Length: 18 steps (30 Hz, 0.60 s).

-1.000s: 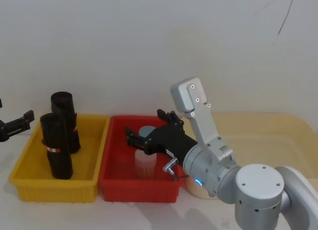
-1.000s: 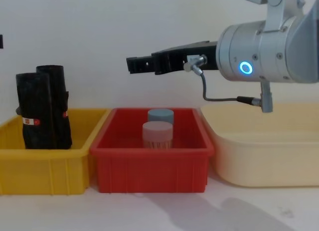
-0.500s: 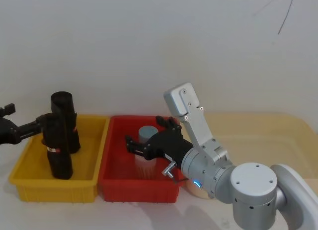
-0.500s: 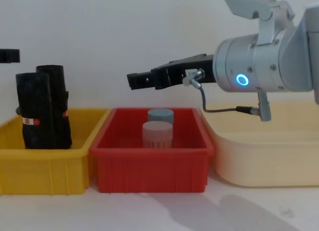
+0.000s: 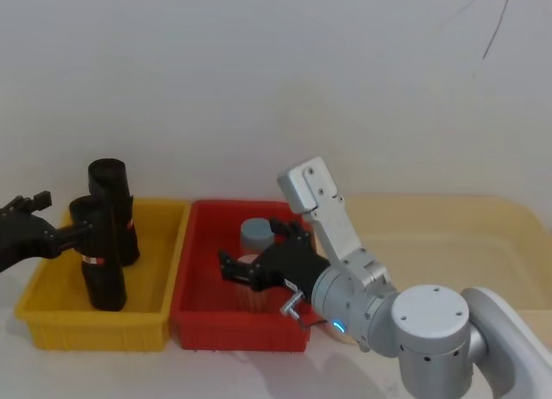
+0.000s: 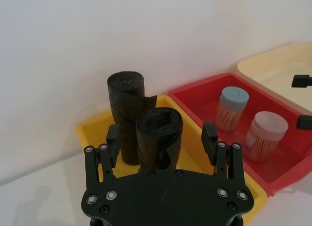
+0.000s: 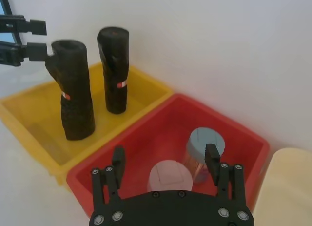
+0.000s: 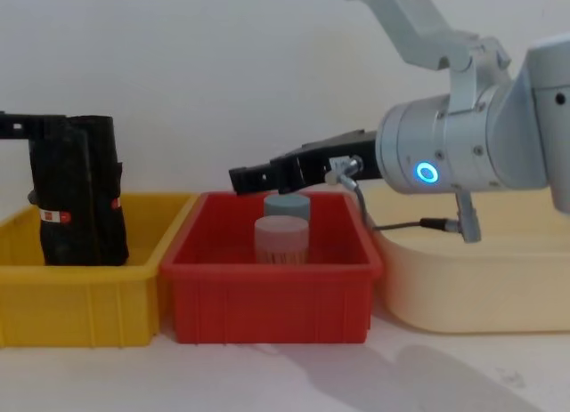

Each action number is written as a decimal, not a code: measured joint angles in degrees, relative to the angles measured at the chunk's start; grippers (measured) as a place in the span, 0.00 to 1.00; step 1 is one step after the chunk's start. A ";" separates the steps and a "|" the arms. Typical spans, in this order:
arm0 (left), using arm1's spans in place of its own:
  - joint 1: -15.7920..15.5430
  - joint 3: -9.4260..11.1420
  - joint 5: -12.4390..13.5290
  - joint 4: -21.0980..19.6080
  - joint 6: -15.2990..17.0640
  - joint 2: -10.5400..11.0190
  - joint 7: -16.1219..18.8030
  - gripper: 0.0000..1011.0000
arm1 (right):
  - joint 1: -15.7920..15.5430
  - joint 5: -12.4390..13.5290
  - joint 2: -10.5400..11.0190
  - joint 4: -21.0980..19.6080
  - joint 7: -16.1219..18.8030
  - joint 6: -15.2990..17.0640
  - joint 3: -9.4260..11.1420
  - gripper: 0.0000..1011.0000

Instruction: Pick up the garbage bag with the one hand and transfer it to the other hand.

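- The left gripper (image 6: 161, 131) sits at the far left, level with the top of the garbage bag (image 5: 99, 265); its fingers are spread, one on each side of the bag's upper end, a gap showing on both sides in the left wrist view; it grips nothing
- The garbage bag stands upright in the yellow bin (image 5: 95, 332), towards the front; a red-and-white label faces the chest camera
- A second black roll (image 5: 110, 188) stands upright just behind it in the same bin
- The red bin (image 8: 267, 301) sits just beside the yellow one; it holds a grey-lidded jar (image 8: 287, 204) and a pale pink-lidded jar (image 8: 281, 240) in front
- The right gripper (image 7: 165, 154) hovers above the red bin, over the jars; fingers apart, empty
- A cream tub (image 8: 472, 292) lies to the right
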 joint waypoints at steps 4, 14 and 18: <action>-0.42 0.83 0.16 0.81 0.00 -0.22 0.37 0.99 | 0.27 -0.08 -0.31 1.28 0.37 0.05 -0.06 0.99; -1.57 2.38 0.13 2.60 0.10 -0.87 0.54 0.99 | 1.44 -0.43 -1.25 4.83 0.93 -0.08 0.04 0.99; -2.30 3.12 0.01 3.66 0.10 -1.34 0.54 0.99 | 1.89 -0.57 -1.53 5.79 1.17 -0.12 0.14 0.99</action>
